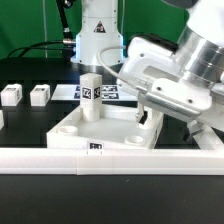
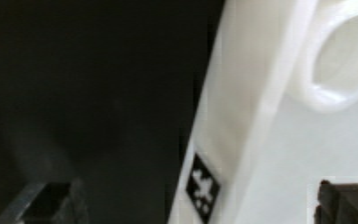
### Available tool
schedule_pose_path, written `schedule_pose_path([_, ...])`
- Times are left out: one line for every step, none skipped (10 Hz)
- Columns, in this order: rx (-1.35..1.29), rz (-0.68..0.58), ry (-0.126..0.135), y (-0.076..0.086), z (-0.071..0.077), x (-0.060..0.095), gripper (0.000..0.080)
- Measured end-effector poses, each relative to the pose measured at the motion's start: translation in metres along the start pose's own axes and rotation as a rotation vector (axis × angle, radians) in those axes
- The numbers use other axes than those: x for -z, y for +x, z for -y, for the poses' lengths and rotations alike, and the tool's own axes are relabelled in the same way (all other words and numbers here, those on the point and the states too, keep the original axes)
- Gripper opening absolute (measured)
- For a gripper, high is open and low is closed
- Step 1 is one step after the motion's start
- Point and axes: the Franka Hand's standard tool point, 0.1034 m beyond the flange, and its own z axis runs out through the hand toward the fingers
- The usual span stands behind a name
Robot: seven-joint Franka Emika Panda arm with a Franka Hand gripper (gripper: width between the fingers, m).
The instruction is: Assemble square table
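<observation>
The square table top [image 1: 72,133] is a white tray lying in the middle of the table, with a tag on its front wall. One white leg [image 1: 91,97] stands upright in its far corner socket on the exterior view's left. My gripper [image 1: 143,115] reaches down from the exterior view's right to the top's far right corner. In the wrist view the top's white wall [image 2: 265,150], a round socket [image 2: 345,65] and a tag [image 2: 206,185] fill the right half of the frame. The gripper [image 2: 197,205] is open; its dark fingertips [image 2: 43,200] straddle the wall with a gap beside it.
Two loose tagged legs [image 1: 12,95] [image 1: 40,94] stand at the exterior view's left. The marker board [image 1: 108,92] lies behind the top. A long white rail [image 1: 150,158] runs along the front. The robot base [image 1: 98,35] stands at the back.
</observation>
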Motion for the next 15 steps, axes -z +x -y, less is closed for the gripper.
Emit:
schedule_pose_path([-0.002, -0.001, 0.002, 0.003, -0.005, 0.0, 0.0648])
schedule_pose_path([-0.004, -0.003, -0.001, 0.003, -0.004, 0.001, 0.0648])
schedule_pose_path([-0.004, -0.003, 0.0, 0.003, -0.004, 0.0, 0.0648])
schedule_pose_path([-0.004, -0.004, 0.0, 0.003, -0.004, -0.001, 0.0648])
schedule_pose_path([-0.002, -0.002, -0.003, 0.002, -0.004, -0.001, 0.0648])
schedule_pose_path([0.005, 0.045, -0.086, -0.005, -0.01, 0.0, 0.0648])
schedule_pose_path([-0.039, 0.085, -0.139, -0.006, -0.012, -0.002, 0.0648])
schedule_pose_path([-0.066, 0.091, -0.152, -0.008, -0.011, -0.004, 0.0648])
schedule_pose_path([-0.047, 0.091, -0.152, -0.01, -0.01, -0.005, 0.0648])
schedule_pose_path([-0.049, 0.091, -0.151, -0.01, -0.01, -0.005, 0.0648])
schedule_pose_path([-0.049, 0.09, -0.151, -0.01, -0.01, -0.006, 0.0648])
schedule_pose_path([-0.049, 0.09, -0.151, -0.01, -0.01, -0.006, 0.0648])
schedule_pose_path([-0.049, 0.09, -0.15, -0.01, -0.01, -0.006, 0.0648])
schedule_pose_path([-0.049, 0.09, -0.15, -0.01, -0.01, -0.006, 0.0648])
schedule_pose_path([-0.049, 0.09, -0.15, -0.01, -0.01, -0.006, 0.0648])
